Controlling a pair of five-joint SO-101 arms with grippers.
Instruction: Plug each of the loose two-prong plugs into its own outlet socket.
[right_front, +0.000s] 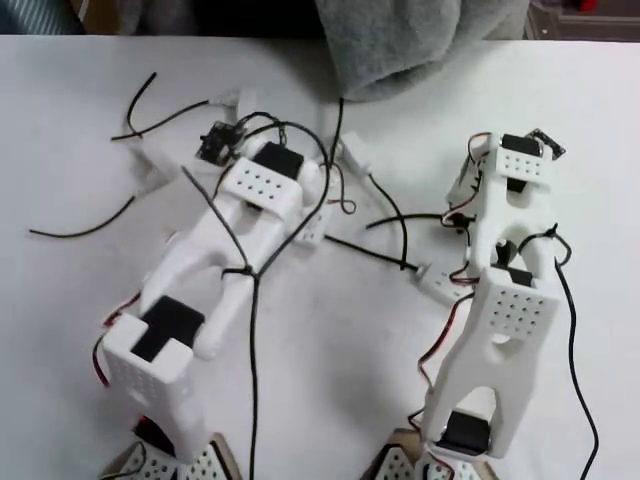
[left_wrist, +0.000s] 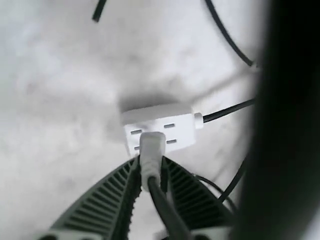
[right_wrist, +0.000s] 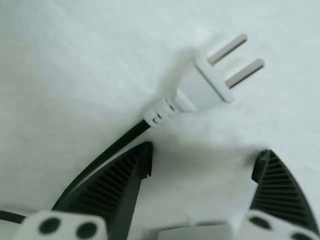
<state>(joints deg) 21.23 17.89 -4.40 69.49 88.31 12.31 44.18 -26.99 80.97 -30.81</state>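
My left gripper (left_wrist: 149, 172) is shut on a white plug (left_wrist: 150, 150) by its body, with the black cord trailing back between the fingers. The plug's front end sits against the face of a white outlet block (left_wrist: 170, 122), which lies on the white table and has free slots beside the plug. My right gripper (right_wrist: 200, 167) stands open just above the table. A loose white two-prong plug (right_wrist: 207, 85) lies flat beyond its fingertips, prongs pointing away, its cord running past one finger (right_wrist: 125, 180). In the high view this plug (right_front: 436, 279) is hidden under the right arm (right_front: 510, 230).
Two more loose white plugs (right_front: 354, 155) (right_front: 228, 101) with black cords lie at the back of the table (right_front: 80, 120). Black cables cross the middle and drape over the left arm (right_front: 230, 230). A grey cloth (right_front: 400, 45) hangs over the far edge.
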